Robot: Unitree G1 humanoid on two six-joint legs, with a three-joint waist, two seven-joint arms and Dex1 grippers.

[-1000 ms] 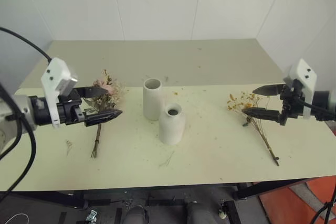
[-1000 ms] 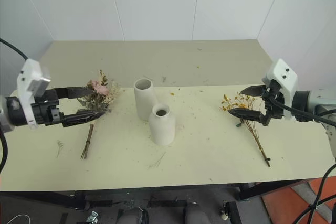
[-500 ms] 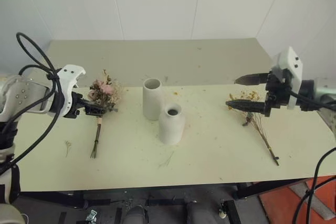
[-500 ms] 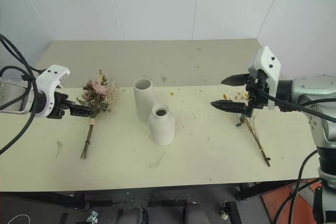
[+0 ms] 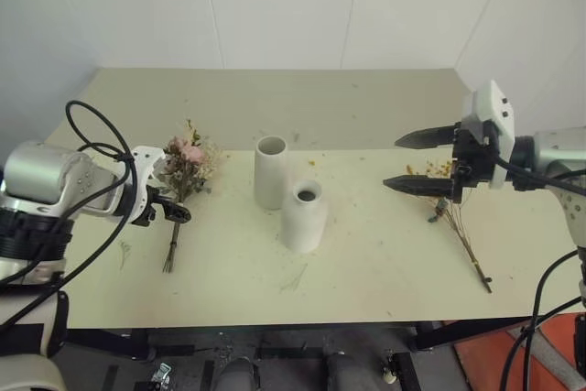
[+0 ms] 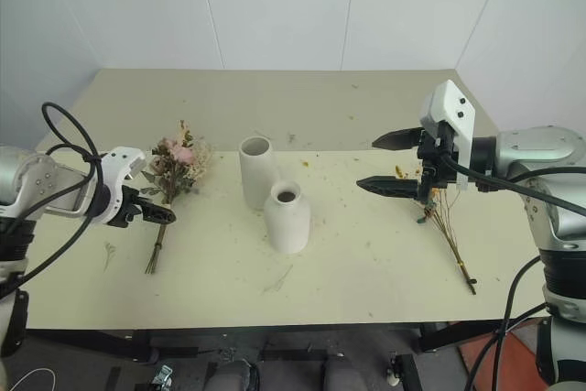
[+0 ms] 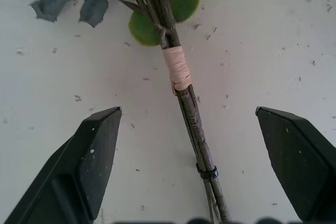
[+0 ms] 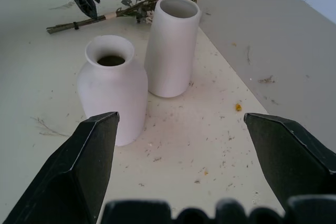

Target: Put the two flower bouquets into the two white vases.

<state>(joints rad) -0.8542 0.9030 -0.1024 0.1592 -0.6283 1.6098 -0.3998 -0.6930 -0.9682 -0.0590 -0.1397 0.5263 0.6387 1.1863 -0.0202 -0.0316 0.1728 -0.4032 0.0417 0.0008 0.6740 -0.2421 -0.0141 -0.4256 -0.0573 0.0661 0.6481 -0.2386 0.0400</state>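
Note:
The pink rose bouquet (image 5: 189,158) lies on the table left of the vases, its stems (image 7: 193,124) bound with pale tape. My left gripper (image 5: 176,212) points down over those stems, open, with a finger on either side of them and no contact visible. Mid-table stand the tall cylinder vase (image 5: 270,172) and, just in front of it, the rounder narrow-necked vase (image 5: 303,217). At the right lies the sparse yellow bouquet (image 5: 450,203). Above its flower end hovers my right gripper (image 5: 394,162), open and empty, pointing toward the vases (image 8: 112,87).
The pale table (image 5: 385,254) is strewn with small dried crumbs and loose bits of stem (image 5: 295,276). A stray sprig (image 5: 122,252) lies near the left edge. White walls close in behind and on both sides.
My left gripper has dropped and tipped downward, now straddling the pink bouquet's stems. My right gripper has shifted left, above the yellow bouquet's flower end. Both stay open.

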